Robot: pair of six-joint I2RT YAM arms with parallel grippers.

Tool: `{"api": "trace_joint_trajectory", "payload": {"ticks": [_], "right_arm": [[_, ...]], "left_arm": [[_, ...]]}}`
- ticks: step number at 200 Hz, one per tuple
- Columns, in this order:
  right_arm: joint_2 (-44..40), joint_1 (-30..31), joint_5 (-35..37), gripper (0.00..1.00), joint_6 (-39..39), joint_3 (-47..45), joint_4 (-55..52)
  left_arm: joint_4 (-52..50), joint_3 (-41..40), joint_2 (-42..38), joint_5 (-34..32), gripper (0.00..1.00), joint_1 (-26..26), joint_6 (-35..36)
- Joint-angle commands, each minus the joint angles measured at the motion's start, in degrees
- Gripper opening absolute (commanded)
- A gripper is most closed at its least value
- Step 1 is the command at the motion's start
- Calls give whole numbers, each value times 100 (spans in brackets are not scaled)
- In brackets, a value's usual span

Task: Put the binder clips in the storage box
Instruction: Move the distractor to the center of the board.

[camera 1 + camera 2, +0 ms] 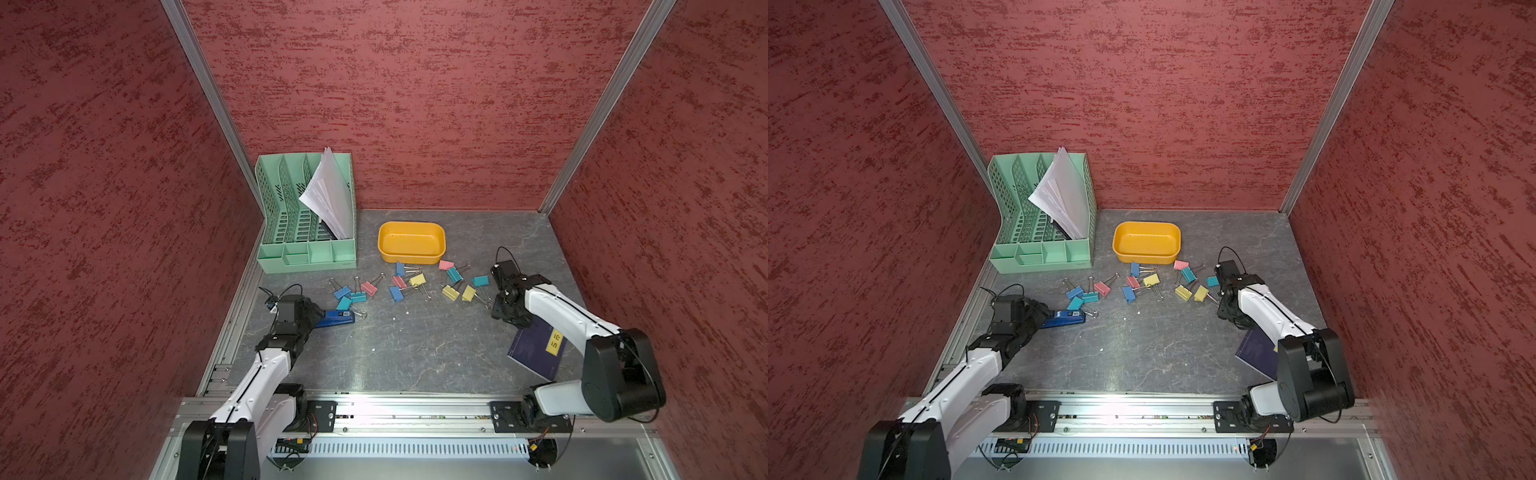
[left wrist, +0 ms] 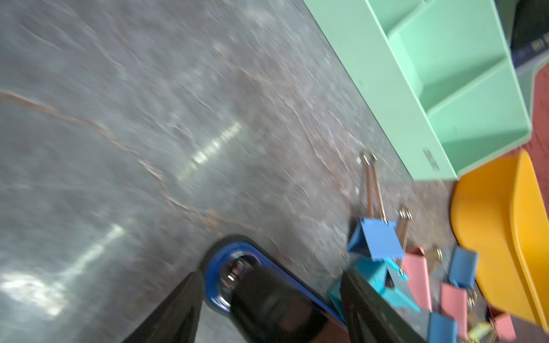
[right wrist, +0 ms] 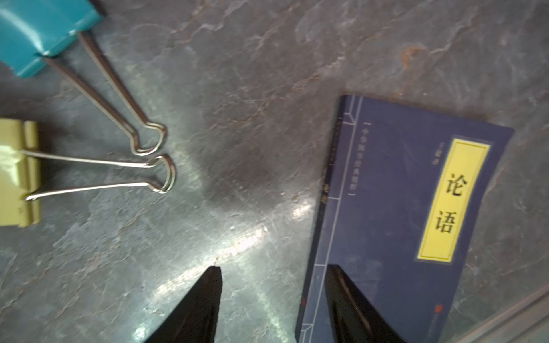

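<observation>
Nearness favours the right arm. Small folding binder clips with pink, blue, teal and yellow bodies and thin wire handles lie in a loose band on the grey stone-patterned table. All are outside the shallow yellow-orange plastic storage box, which stands empty just behind them.

The right gripper hangs over bare table, jaws moderately apart with nothing between them. One finger sits over the edge of the dark blue book with a yellow title label. The yellow clip nearest it lies toward the robot's left and a little farther out. Its long axis points almost straight at the gripper, wire loops nearest and body away. A teal clip lies just beside it, handles angled toward the same spot. I judge the jaws need to shift left and turn across that axis to close on the handles.

The left gripper, jaws spread wide, straddles the end of the blue-and-black stapler and holds no clip. A second teal clip lies just beside one finger.
</observation>
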Motion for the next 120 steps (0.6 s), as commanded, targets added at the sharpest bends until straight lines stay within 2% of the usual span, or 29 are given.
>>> {"api": "trace_joint_trajectory", "payload": {"ticks": [1,12,20,46,58,73,93,120], "right_arm": [[-195,274,-322,61,-93,227,186],[-294,401,-368,61,-114,228,171],[-386,452,-396,61,-115,214,151],[-454,552,-670,62,-226,57,321],[-346,564,-797,62,-280,-8,463],[-130,562,-939,62,-334,-38,687],[119,569,-1154,62,-376,-29,937],[215,571,-1224,62,-470,-2,1041]], "left_arm": [[71,330,165,392,76,587,414],[-109,516,34,782,71,686,616],[-415,617,-235,829,70,396,682],[-1727,967,-1605,-385,74,-1694,450],[-1828,1030,-1787,-510,74,-2519,123],[-1437,1020,-1293,-233,73,-3243,-226],[-517,1078,-149,-305,72,-4214,-534],[404,1229,1052,-447,55,-4510,-671]]}}
